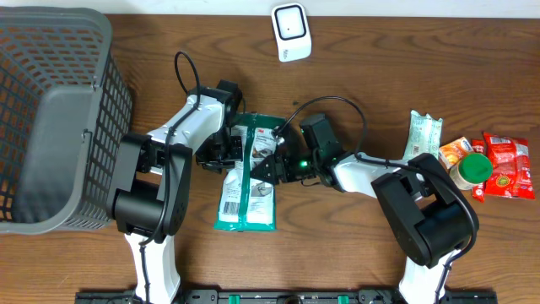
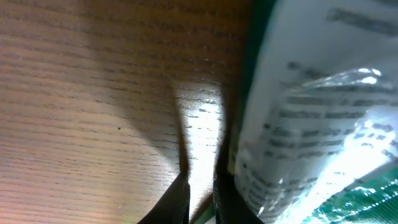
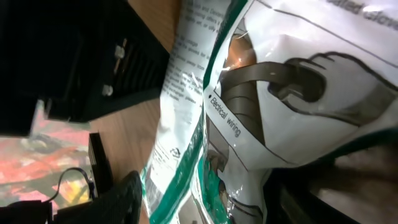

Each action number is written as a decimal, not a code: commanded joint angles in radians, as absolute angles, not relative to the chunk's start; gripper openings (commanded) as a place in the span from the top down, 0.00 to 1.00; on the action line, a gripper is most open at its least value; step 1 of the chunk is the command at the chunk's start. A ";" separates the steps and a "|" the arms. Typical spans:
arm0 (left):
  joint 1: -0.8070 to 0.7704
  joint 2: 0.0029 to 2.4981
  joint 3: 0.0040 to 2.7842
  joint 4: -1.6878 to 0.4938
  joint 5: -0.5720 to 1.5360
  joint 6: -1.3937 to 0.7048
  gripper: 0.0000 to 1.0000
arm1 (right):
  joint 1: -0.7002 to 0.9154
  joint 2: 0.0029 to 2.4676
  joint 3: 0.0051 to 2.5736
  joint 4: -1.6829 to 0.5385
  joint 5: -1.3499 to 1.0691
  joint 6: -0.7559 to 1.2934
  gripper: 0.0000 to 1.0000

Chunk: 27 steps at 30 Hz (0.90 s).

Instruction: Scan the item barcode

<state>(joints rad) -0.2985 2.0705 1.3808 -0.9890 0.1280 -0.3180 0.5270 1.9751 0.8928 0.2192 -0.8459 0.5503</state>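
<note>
Packet [image 1: 245, 181], green and white, flat on table [image 1: 354, 253] between both arms, below the scanner [image 1: 291, 32]. Right gripper [image 1: 272, 165] part open at its right edge. Left gripper [image 1: 216, 157] at its left edge, fingers together, nothing between them.

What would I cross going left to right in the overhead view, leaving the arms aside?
In order: grey plastic mesh basket → green-and-white plastic packet → white rectangular scanner → pale green sachet → orange packet → red foil packet.
</note>
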 commanded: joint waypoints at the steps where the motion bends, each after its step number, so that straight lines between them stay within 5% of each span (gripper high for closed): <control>1: -0.314 2.112 1.343 -0.958 0.146 -0.328 0.83 | 0.521 1.983 0.889 0.271 -0.873 0.617 0.42; 7: -0.314 2.112 1.342 -0.955 0.146 -0.328 0.83 | 0.538 1.983 0.889 0.309 -0.872 0.643 0.42; 27: -0.314 2.112 1.342 -0.933 0.146 -0.327 0.76 | 0.322 1.983 0.889 0.015 -1.070 0.643 0.15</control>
<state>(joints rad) -0.3038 2.0644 1.3758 -0.9588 0.1448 -0.3180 0.3557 1.9736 0.8982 0.0753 -1.0248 0.6273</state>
